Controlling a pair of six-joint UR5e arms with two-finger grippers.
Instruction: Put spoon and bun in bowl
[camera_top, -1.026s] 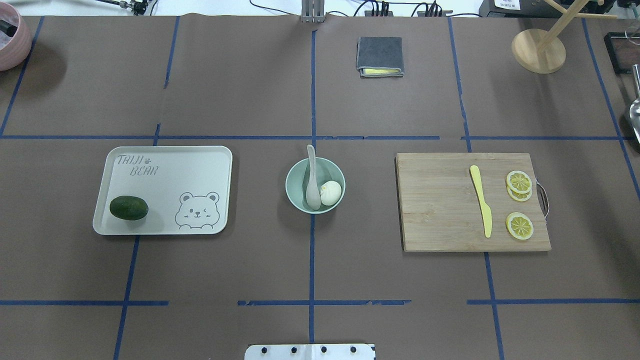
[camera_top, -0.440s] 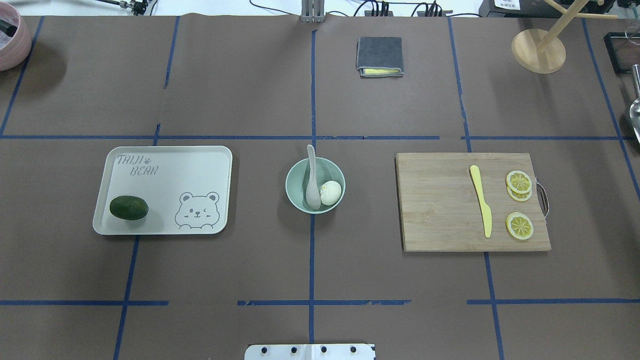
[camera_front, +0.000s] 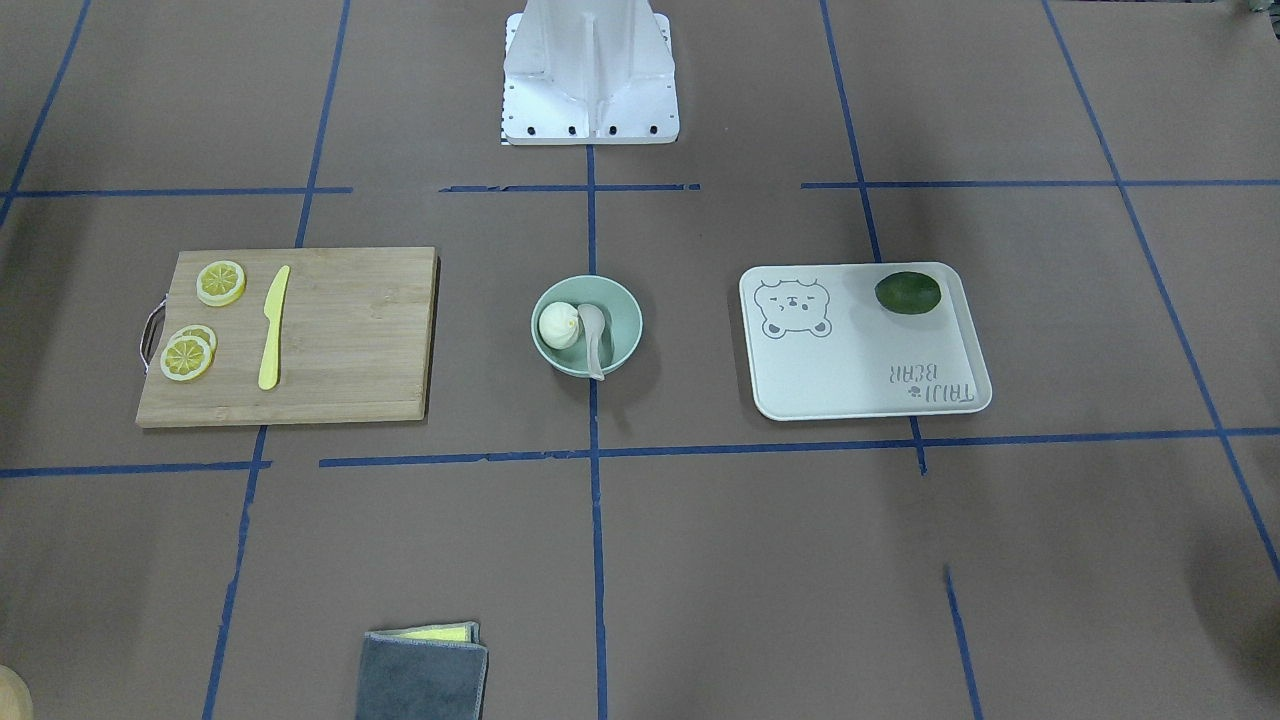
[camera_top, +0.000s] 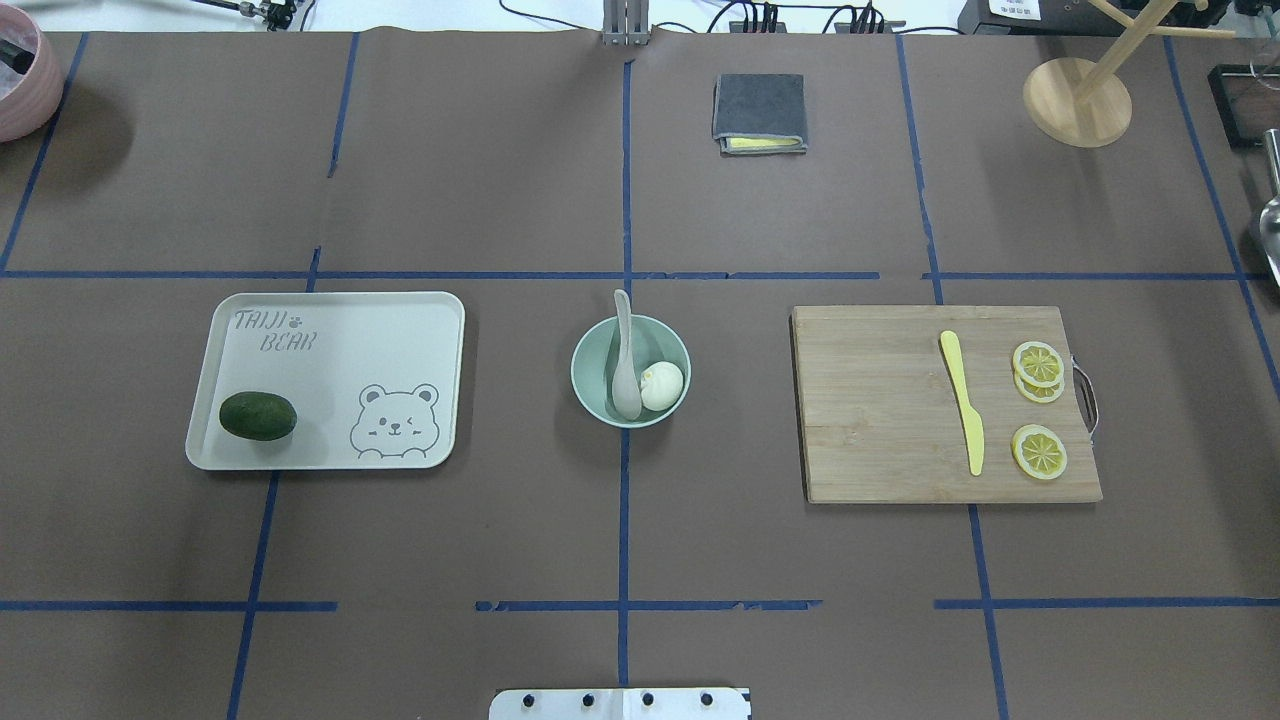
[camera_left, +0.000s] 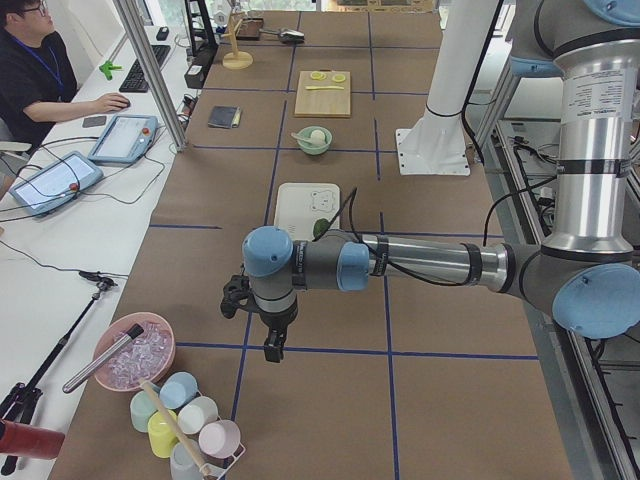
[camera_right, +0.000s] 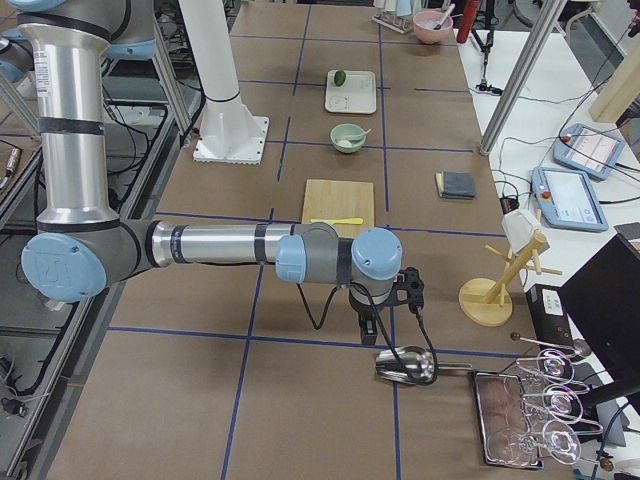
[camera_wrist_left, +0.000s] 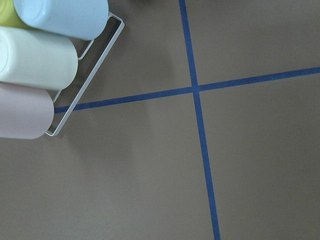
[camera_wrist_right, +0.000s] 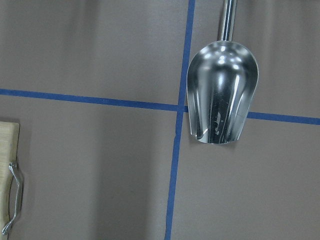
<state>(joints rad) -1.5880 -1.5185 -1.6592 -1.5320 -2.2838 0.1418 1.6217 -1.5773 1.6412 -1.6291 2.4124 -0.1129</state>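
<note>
a robotics lab: a long table (camera_top: 480, 170) papered brown and gridded with blue tape (camera_top: 626, 200), a silver-and-blue industrial arm (camera_left: 430, 262) beside a white pedestal (camera_front: 590, 70), and an operator (camera_left: 30, 70) seated alongside at a desk with teach pendants (camera_left: 122, 138) and trailing cables.

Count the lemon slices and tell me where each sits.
3 lemon slices, all on the cutting board beside the yellow knife: two overlapping, one apart. More could hide beneath.
</note>
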